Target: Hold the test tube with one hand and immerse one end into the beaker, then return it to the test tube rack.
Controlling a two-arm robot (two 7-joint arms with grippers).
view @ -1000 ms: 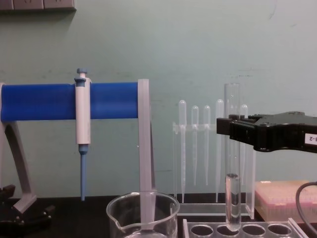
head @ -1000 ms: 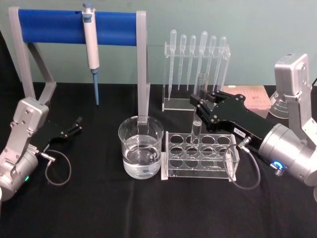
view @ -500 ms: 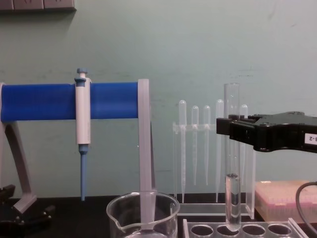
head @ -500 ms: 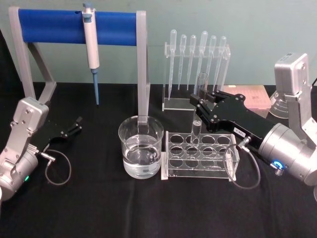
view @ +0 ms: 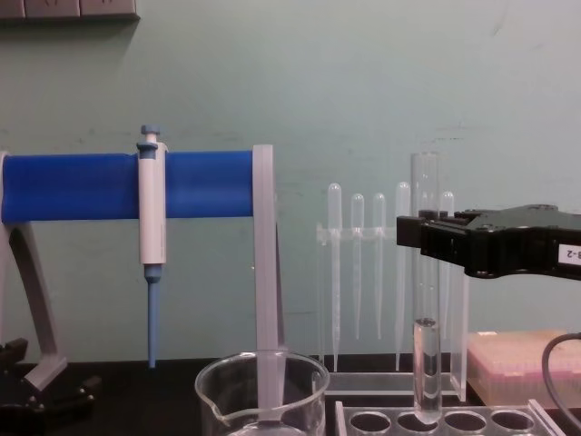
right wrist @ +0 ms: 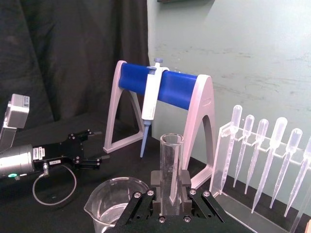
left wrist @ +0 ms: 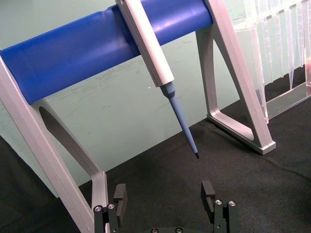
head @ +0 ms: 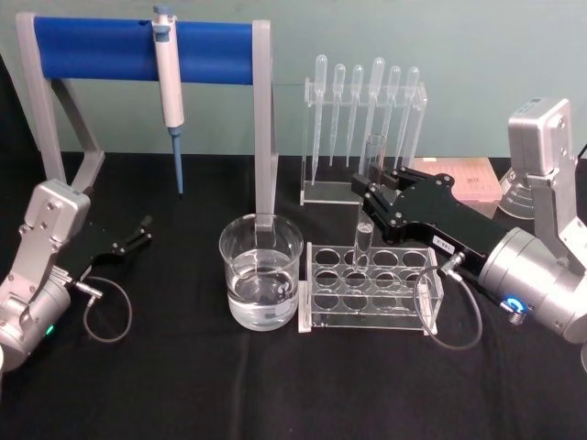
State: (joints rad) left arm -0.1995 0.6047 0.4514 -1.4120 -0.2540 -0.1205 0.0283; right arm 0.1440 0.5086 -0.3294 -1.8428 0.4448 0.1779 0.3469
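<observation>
The black right gripper (head: 370,195) has its fingers clamped on the upright clear glass test tube (head: 363,236), whose round foot sits at a back-row hole of the clear acrylic rack (head: 367,307). This is likely the lift-out: rise straight, then cross to the wide glass beaker (head: 240,275) alongside. The left gripper (head: 142,229) rests with fingers spread near the tabletop's left edge.

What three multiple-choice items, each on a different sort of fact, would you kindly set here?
1. Where is the test tube's lower end?
A. under water
B. at a hole of the test tube rack
C. on the table
2. How many pipettes hang behind?
A. three
B. nine
C. six
3. The right gripper is:
A. shut on the test tube
B. open
C. shut on a pipette
Key: B, its tip meets a back-row hole; C, six bulbs show; A, it clamps the tube, while the left gripper rests open.
</observation>
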